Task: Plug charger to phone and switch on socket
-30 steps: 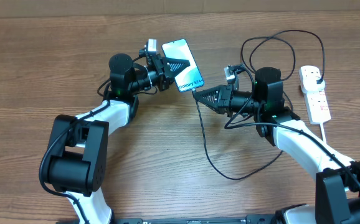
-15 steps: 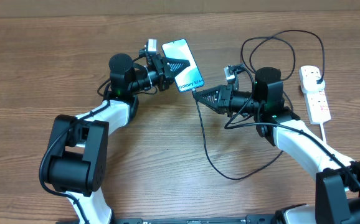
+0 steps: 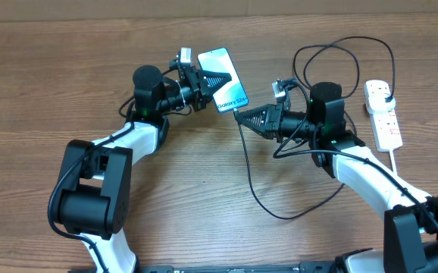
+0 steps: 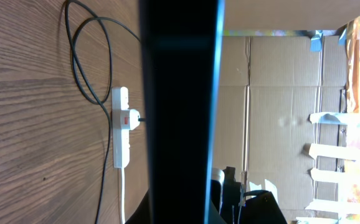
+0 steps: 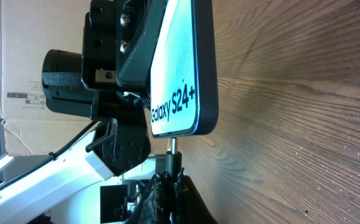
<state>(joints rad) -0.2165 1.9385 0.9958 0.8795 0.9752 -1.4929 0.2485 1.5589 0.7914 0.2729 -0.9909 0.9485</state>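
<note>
Phone (image 3: 234,95), screen lit blue-cyan, seen from overhead clamped across its middle by the left gripper (image 3: 225,79). Right at the phone's lower end, the right gripper (image 3: 240,114), pinched shut on the connector end of the charger (image 3: 248,171). Black cable trailing away from the phone in a long curve over the wooden table (image 3: 204,197), then looping back up to a plug seated in the white socket (image 3: 386,121), well to the phone's right.

Left wrist view: phone (image 4: 180,112) edge-on as a broad dark band, blocking the middle of the frame. Beyond the phone, socket (image 4: 121,140) flat on the table (image 4: 30,137) beside a loop of charger (image 4: 74,56) cable. Cardboard boxes (image 4: 279,93) behind.

Right wrist view: phone (image 5: 183,56) with black "Galaxy S24+" lettering near its bottom edge, left gripper (image 5: 127,43) clenched on its upper part. Directly under that bottom edge, metal tip of the charger (image 5: 172,145) meeting the phone, gripped by the right gripper (image 5: 170,183). Impossible to tell whether the tip has entered.
</note>
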